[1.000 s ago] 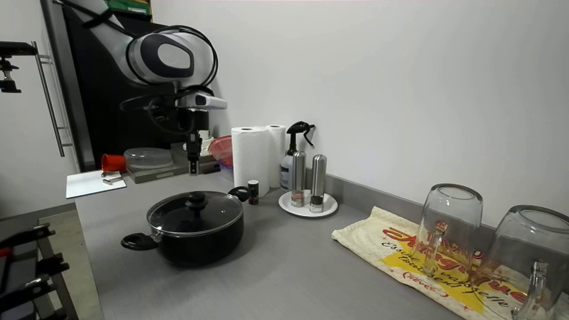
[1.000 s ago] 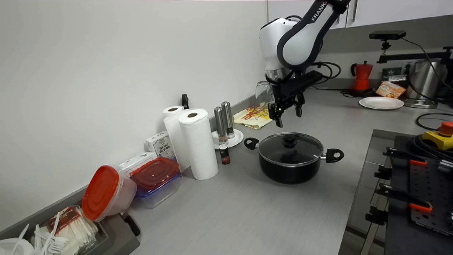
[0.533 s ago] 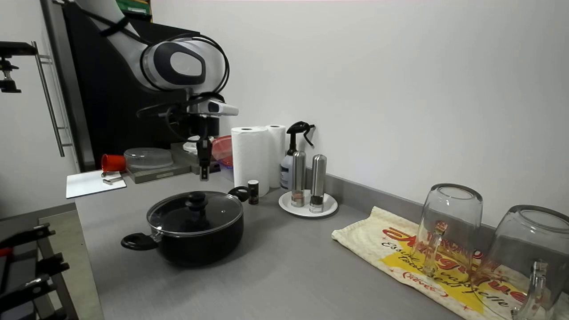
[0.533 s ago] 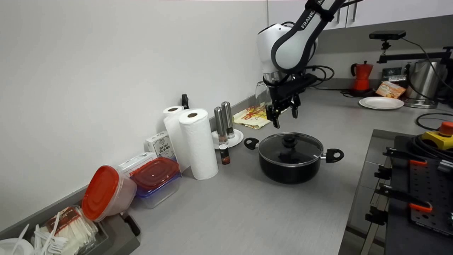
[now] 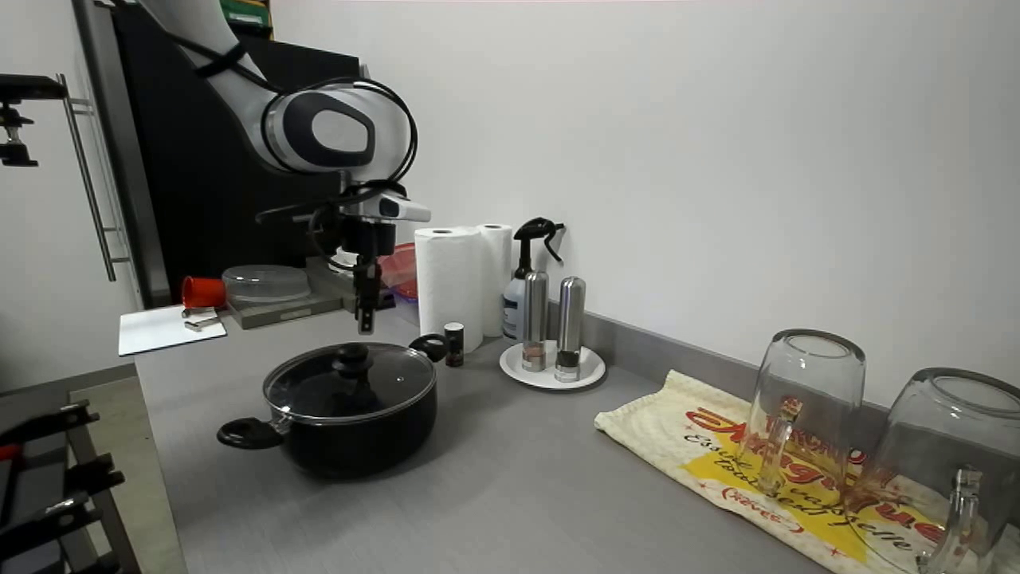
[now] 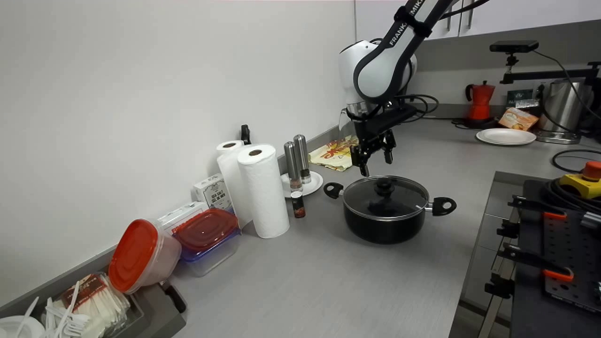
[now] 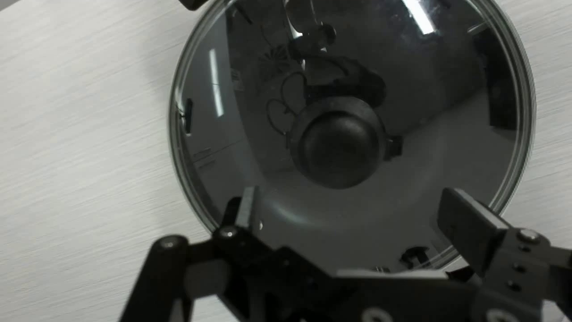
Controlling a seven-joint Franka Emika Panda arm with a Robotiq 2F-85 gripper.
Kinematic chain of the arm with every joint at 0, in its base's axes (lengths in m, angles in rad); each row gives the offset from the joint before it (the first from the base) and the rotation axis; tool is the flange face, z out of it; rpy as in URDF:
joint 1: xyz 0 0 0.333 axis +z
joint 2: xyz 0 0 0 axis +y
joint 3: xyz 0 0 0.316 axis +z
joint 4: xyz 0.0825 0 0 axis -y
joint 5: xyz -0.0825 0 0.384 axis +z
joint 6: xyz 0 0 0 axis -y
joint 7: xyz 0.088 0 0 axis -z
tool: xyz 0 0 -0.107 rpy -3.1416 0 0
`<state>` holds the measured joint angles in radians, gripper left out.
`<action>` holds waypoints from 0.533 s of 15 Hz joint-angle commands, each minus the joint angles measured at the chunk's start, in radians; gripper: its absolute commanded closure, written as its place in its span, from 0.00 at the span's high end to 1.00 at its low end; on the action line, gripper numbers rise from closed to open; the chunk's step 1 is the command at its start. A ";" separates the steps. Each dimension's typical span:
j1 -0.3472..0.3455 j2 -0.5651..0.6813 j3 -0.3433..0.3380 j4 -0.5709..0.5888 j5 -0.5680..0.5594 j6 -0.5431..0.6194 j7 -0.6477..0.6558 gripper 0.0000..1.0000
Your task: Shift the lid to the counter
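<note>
My gripper (image 6: pixel 377 167) hangs above the lid (image 6: pixel 398 197), its fingers (image 7: pixel 469 221) spread wide and holding nothing. The lid (clear glass, with a black knob (image 6: pixel 384 186) on top) sits on the black pot (image 6: pixel 384 231), which stands on the grey counter (image 6: pixel 328 281).

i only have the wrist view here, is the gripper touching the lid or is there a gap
Observer: There's a gap: in an exterior view the gripper hangs higher than the lid, not touching it.
Operator: ok and what's under the lid, the dark glass hides it from me
Observer: The body of a black pot, standing on the grey counter.
Operator: anything breakable elsewhere that i can't see
Observer: Probably: in an exterior view two upturned mugs that look like glass stand on a yellow-and-red printed cloth.
</note>
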<state>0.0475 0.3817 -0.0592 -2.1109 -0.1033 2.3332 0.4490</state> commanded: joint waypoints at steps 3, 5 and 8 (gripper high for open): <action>0.001 0.026 0.004 0.015 0.039 -0.026 -0.046 1.00; 0.000 0.030 0.004 0.014 0.041 -0.026 -0.049 1.00; 0.000 0.034 0.007 0.008 0.050 -0.023 -0.053 1.00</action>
<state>0.0477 0.4079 -0.0577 -2.1114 -0.0930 2.3286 0.4321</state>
